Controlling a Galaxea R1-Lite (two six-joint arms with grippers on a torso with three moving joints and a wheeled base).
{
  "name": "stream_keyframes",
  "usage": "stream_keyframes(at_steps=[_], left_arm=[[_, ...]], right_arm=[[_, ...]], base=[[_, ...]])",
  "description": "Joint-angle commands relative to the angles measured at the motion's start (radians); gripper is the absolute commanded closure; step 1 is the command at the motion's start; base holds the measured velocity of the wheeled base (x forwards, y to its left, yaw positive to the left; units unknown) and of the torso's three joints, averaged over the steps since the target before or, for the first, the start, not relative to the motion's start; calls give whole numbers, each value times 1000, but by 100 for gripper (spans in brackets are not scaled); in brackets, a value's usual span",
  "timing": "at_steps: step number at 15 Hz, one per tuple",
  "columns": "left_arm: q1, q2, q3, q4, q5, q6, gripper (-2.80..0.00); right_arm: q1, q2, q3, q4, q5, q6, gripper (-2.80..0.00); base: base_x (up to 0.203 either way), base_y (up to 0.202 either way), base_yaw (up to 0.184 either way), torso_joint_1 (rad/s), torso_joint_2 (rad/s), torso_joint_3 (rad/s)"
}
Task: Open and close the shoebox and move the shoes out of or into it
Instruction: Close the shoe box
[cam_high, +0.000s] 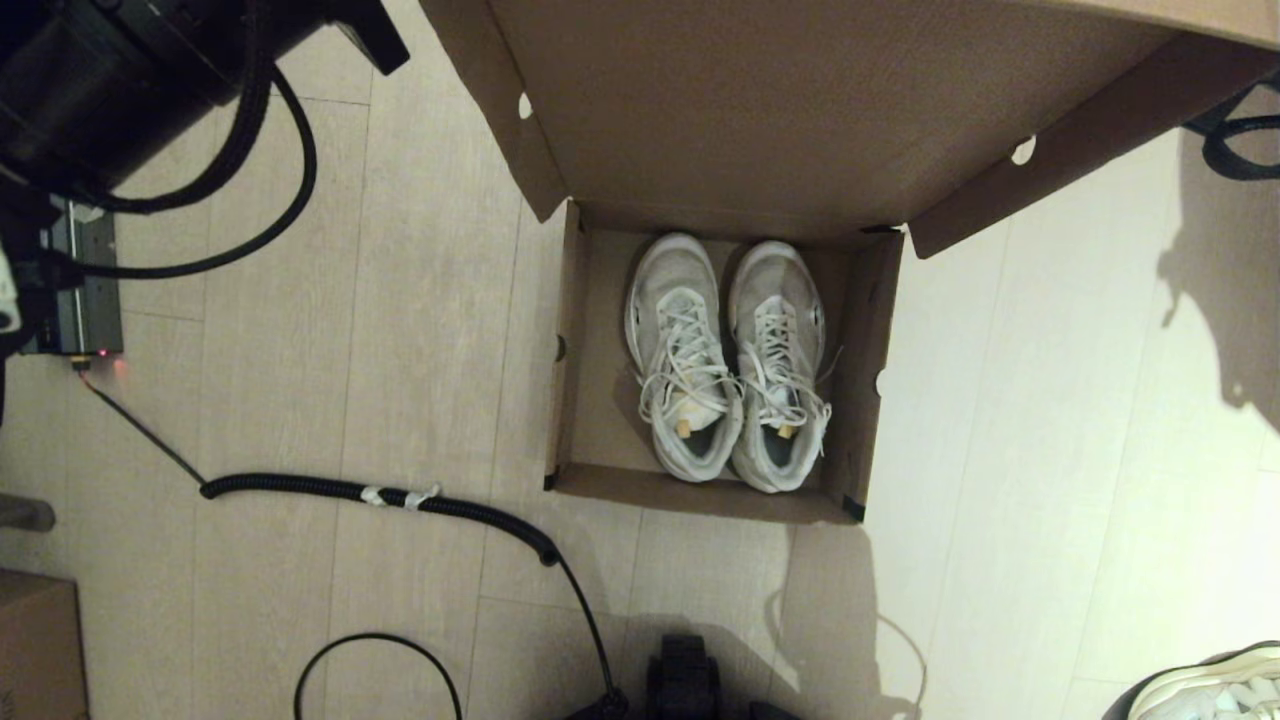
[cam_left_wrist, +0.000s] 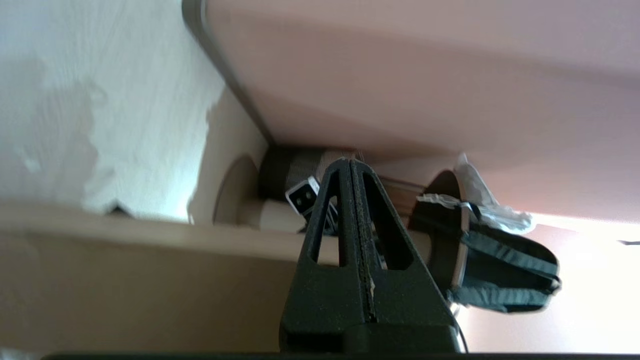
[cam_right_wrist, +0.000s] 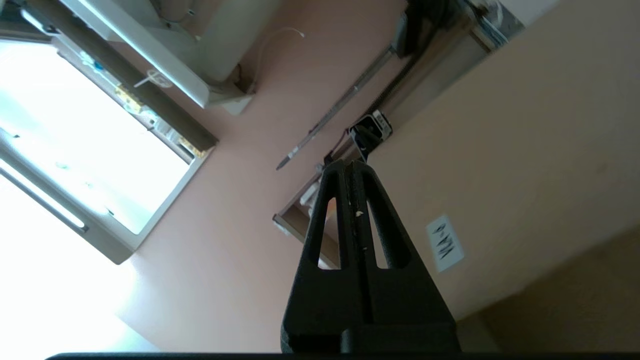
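The shoebox (cam_high: 715, 495) sits open on a pale wood-plank floor (cam_high: 420, 330) in front of me, its big flap lid (cam_high: 800, 110) raised and leaning toward my head camera. The shoes (cam_high: 725, 360) lie inside, side by side and touching, toes pointing away from me, closer to the box's right wall than its left.

My left gripper (cam_left_wrist: 353, 162) has its fingers pressed together and holds nothing; it points up toward the underside of some furniture. My right gripper (cam_right_wrist: 352, 164) is likewise closed and empty, aimed at a pinkish surface beside a tan one with a small white sticker (cam_right_wrist: 445, 243) (likely the lid's outside).

I judge the mesh sneakers light and soft on top, with firm soles; the heel collar or the tongue under the laces looks the best place to pinch. The cardboard lid should be light, stiff and slightly floppy at its side flaps.

Black cables (cam_high: 400, 497) trail across the floor to my left; a separate whitish sneaker (cam_high: 1215, 685) sits at my lower right.
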Motion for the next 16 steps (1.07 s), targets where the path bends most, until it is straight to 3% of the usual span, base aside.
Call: stream_keyframes(at_steps=[1,5,8,11,12,13,16], left_arm=[[-17,-68,75,-5,-2,-6,0],[-44,-241,327,-17,-2,-4,0],[-43,-443,565,-21,-2,-4,0],[12,-641,777,-9,-3,-5,0],[56,-674,824,-4,-3,-6,0],[84,-686,840,-1,-3,-5,0],[202,-665,833,1,-8,10,0]], right_arm=[[0,-64,64,-7,18,10,0],[1,-183,287,-59,63,11,0],[1,-356,530,-94,84,8,0],[0,-541,710,-106,102,-6,0],[1,-580,762,-107,107,-43,0],[1,-602,799,-108,113,-131,0],[-10,-623,896,-106,116,-515,0]], base=[[0,0,0,0,0,0],[0,0,0,0,0,0],[0,0,0,0,0,0],[0,0,0,0,0,0],[0,0,0,0,0,0],[0,0,0,0,0,0],[0,0,0,0,0,0]])
